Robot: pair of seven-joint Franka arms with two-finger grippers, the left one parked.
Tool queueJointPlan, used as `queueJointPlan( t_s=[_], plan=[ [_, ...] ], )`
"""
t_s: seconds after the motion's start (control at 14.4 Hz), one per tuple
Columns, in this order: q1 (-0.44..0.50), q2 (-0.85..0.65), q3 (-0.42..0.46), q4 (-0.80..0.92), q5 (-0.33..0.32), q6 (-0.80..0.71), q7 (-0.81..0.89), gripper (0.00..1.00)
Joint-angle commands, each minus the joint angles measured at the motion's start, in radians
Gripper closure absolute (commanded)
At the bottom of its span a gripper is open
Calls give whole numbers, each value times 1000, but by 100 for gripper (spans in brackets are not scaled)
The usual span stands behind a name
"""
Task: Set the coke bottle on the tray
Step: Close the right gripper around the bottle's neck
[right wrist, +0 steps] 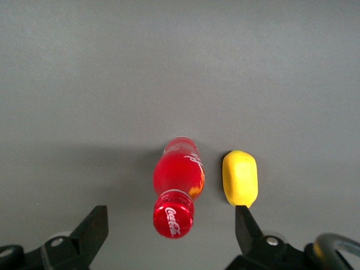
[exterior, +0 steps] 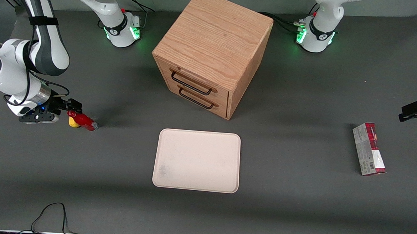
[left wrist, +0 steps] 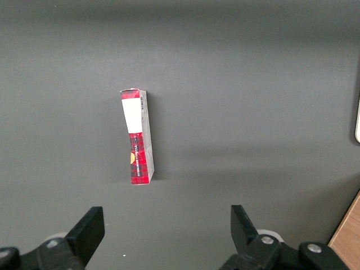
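The coke bottle is small and red, and its red cap points toward my gripper. My gripper hangs open well above the cap end; its two black fingers stand wide on either side of the cap and touch nothing. The bottle rests on the dark table at the working arm's end. The cream-beige tray lies flat in the middle of the table, nearer to the front camera than the cabinet, with nothing on it.
A small yellow lump lies right beside the bottle, well below one fingertip. A wooden two-drawer cabinet stands mid-table. A red-and-grey carton lies toward the parked arm's end. A black cable loops at the table's front edge.
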Motion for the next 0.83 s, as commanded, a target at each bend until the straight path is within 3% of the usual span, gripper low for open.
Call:
queueJointPlan(
  t_s=[0.0, 0.49, 0.56, 0.76],
  plan=[
    [0, 24, -5, 0, -14, 28, -18, 0],
    [2, 49, -11, 0, -16, 41, -18, 1],
    [3, 47, -11, 1, -14, 38, -18, 12],
    [5, 46, -11, 1, -16, 34, -18, 59]
  ],
)
